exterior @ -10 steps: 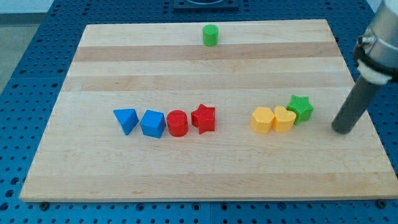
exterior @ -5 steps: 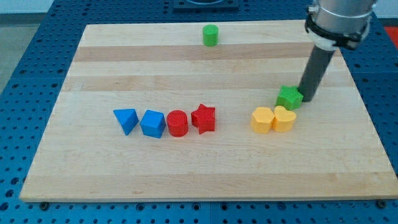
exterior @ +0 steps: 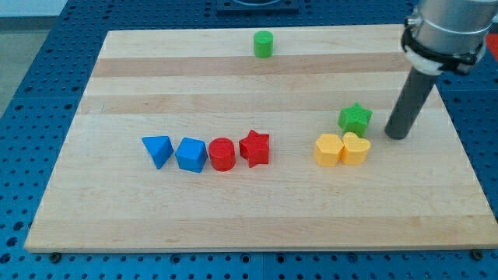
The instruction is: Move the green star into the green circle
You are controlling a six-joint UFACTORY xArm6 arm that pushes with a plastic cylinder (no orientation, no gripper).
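The green star (exterior: 355, 119) lies on the wooden board (exterior: 257, 194) at the view's right, just above the yellow heart (exterior: 356, 148) and the yellow hexagon-like block (exterior: 328, 149). The green circle (exterior: 263, 43), a short cylinder, stands near the board's top edge, far up and to the left of the star. My tip (exterior: 397, 136) rests on the board a little right of the star, with a clear gap between them, not touching it.
A row of blocks lies left of centre: a blue triangle-like block (exterior: 158, 149), a blue block (exterior: 191, 154), a red cylinder (exterior: 222, 153) and a red star (exterior: 254, 147). Blue pegboard surrounds the board.
My tip swept in from the right and pushed the green star up and left, off the yellow heart's side. It has since drawn back right, leaving a gap.
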